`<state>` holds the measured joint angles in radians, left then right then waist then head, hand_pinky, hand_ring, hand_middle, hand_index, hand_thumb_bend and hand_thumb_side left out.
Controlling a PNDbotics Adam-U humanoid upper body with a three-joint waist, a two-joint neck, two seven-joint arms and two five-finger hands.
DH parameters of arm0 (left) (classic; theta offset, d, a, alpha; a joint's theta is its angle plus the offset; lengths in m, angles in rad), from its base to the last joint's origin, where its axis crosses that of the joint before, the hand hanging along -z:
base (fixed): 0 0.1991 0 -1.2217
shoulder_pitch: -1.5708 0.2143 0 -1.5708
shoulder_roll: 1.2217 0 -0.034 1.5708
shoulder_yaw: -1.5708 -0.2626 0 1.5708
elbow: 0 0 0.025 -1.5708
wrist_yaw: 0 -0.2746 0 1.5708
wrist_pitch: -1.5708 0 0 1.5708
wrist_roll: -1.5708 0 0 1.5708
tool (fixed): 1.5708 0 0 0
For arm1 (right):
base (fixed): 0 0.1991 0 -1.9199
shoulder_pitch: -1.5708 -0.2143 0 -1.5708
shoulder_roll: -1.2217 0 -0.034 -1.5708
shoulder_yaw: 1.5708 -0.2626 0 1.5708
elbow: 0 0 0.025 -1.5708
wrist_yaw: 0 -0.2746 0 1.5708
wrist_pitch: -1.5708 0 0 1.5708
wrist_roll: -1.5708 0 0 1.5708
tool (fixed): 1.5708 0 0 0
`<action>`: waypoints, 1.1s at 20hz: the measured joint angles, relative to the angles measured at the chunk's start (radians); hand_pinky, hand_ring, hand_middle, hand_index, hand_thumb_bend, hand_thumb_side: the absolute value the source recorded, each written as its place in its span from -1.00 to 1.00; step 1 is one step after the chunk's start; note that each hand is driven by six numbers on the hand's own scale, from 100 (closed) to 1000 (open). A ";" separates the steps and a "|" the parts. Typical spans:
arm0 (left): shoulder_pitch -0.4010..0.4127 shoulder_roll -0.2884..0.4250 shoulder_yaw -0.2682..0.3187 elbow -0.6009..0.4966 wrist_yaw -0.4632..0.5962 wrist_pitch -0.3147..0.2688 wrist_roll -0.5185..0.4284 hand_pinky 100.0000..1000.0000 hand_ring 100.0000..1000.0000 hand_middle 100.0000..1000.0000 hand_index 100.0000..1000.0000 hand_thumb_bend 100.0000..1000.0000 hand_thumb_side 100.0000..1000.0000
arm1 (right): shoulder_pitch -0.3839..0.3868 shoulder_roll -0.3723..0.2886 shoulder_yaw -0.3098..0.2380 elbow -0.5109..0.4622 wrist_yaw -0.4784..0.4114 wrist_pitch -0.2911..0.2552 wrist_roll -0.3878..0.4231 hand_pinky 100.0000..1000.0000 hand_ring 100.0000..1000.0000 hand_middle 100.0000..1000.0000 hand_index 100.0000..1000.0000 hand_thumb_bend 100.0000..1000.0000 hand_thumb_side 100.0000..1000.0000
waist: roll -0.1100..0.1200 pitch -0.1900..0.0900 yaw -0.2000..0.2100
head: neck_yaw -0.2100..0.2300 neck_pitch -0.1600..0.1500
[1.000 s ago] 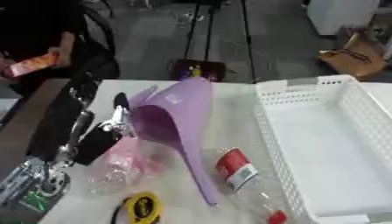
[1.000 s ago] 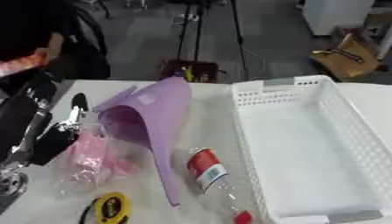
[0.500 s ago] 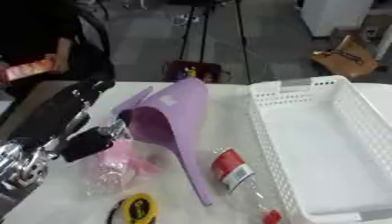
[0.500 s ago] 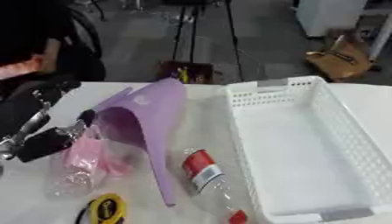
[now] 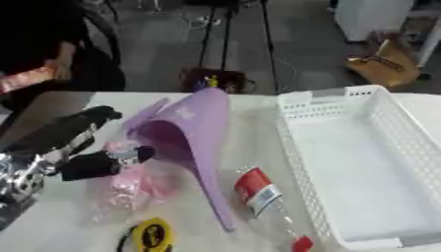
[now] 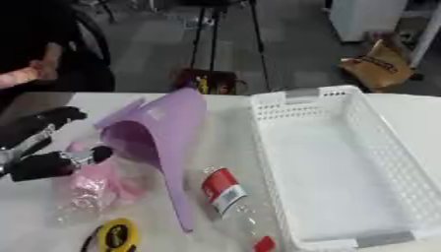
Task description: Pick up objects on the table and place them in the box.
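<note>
My left hand (image 5: 62, 141) comes in from the left edge, black fingers spread and open. Its thumb tip (image 5: 108, 162) is at the upper edge of a clear bag with something pink inside (image 5: 138, 187); I cannot tell if it touches. A purple scoop (image 5: 185, 129) lies just right of the hand, with its long handle pointing toward me. A clear bottle (image 5: 263, 199) with a red label and red cap lies beside the handle. A yellow tape measure (image 5: 153, 236) sits at the near edge. The white basket (image 6: 297, 101) at the right holds nothing. My right hand does not show.
Beyond the table's far edge stand tripod legs (image 5: 233, 39) and a dark object (image 5: 211, 78) on the floor. A brown bag (image 5: 383, 61) lies on the floor at back right. A person in dark clothes is at the far left.
My left hand has sunk lower and further left, its fingers still open, and the thumb now lies by the pink bag. The whole picture has shifted slightly.
</note>
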<state>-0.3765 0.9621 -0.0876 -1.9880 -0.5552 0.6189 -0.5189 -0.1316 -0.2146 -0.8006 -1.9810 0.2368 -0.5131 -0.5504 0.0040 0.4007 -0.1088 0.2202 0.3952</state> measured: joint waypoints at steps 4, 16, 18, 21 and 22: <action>0.006 0.007 0.001 0.000 0.005 0.027 -0.029 1.00 1.00 1.00 1.00 -0.04 0.70 | 0.000 0.000 0.000 0.000 0.000 0.000 0.000 0.35 0.17 0.13 0.32 -1.00 0.41 | 0.000 0.000 0.000 | -0.001 -0.001; 0.019 0.007 -0.010 0.000 -0.129 -0.031 0.078 0.44 0.70 0.96 1.00 -0.42 1.00 | 0.001 0.000 0.000 0.000 0.000 0.003 -0.009 0.35 0.14 0.11 0.25 -1.00 0.36 | -0.007 0.005 -0.001 | -0.004 -0.019; 0.028 0.007 -0.017 0.000 -0.128 -0.058 0.141 0.40 0.67 0.96 1.00 -0.52 1.00 | 0.001 0.001 -0.001 0.000 0.000 0.005 -0.011 0.35 0.14 0.10 0.24 -1.00 0.35 | -0.007 0.007 -0.001 | -0.005 -0.019; 0.039 0.011 -0.032 0.000 -0.111 -0.078 0.207 0.40 0.68 0.96 1.00 -0.52 1.00 | 0.001 0.001 -0.001 0.000 -0.001 0.007 -0.013 0.34 0.13 0.09 0.24 -1.00 0.34 | -0.007 0.007 0.000 | -0.005 -0.022; 0.042 0.013 -0.035 0.000 -0.102 -0.079 0.220 0.40 0.68 0.96 1.00 -0.53 1.00 | 0.001 0.001 -0.001 0.000 -0.001 0.007 -0.013 0.34 0.13 0.09 0.23 -1.00 0.34 | -0.007 0.008 0.000 | -0.005 -0.024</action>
<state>-0.3345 0.9750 -0.1223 -1.9880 -0.6573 0.5395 -0.2994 -0.1310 -0.2138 -0.8012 -1.9810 0.2359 -0.5058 -0.5639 -0.0028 0.4084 -0.1093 0.2153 0.3717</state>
